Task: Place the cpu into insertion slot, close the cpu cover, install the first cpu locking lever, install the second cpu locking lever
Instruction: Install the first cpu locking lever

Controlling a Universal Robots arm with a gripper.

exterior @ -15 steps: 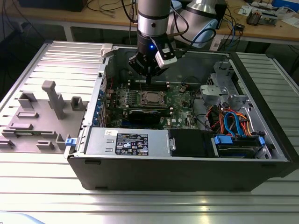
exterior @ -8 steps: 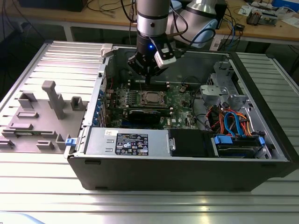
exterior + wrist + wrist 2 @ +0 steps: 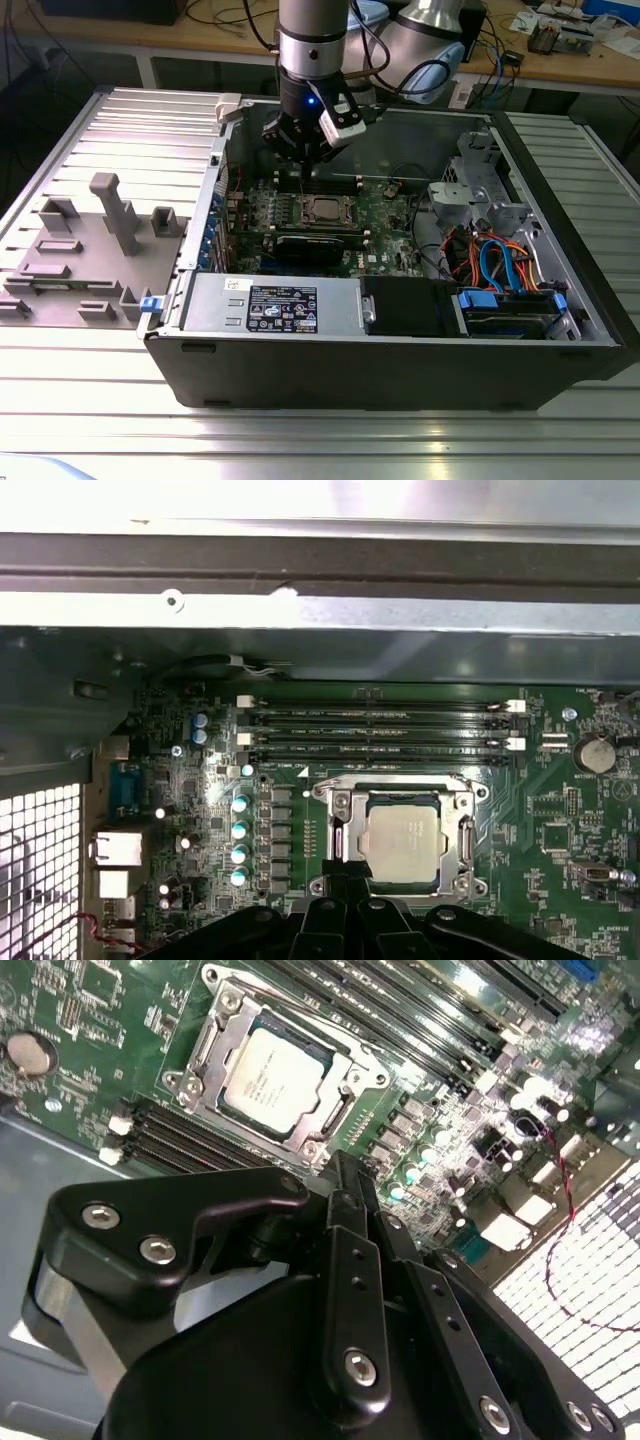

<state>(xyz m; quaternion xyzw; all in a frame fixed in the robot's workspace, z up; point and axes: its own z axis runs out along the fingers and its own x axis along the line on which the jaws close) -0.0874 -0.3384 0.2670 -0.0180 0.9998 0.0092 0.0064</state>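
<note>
In the exterior view, grey plastic fixtures stand on the table at the exterior view's left. The open computer case lies beside them. The gripper hangs above the green board, fingers together, holding nothing. The cpu sits in the insertion slot, the cpu cover down around it.
</note>
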